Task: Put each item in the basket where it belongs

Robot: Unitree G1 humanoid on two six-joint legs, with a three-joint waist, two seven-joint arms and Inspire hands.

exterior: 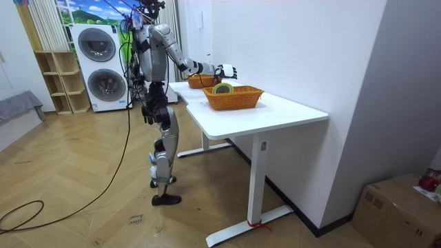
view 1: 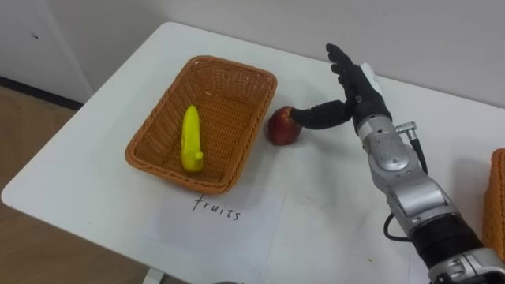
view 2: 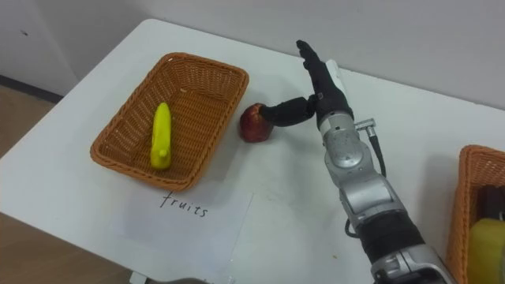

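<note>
The white desk [view 1: 95, 158] carries the fruit basket [view 1: 237, 66] at its left, banana [view 1: 191, 138] inside. Our right hand [view 1: 363, 91], fingers straight and holding nothing, sets its thumb against the apple [view 1: 282, 128] just right of the basket, we judge to push it in.

basket [view 1: 147, 132] left on counter [view 1: 331, 217], banana [view 1: 191, 139] in it, apple [view 1: 283, 127] just right of basket, paper sheet [view 1: 213, 222] on near side. right robot hand [view 1: 360, 88] right of apple, thumb touching it. second basket [view 1: 497, 201] at right edge
</note>
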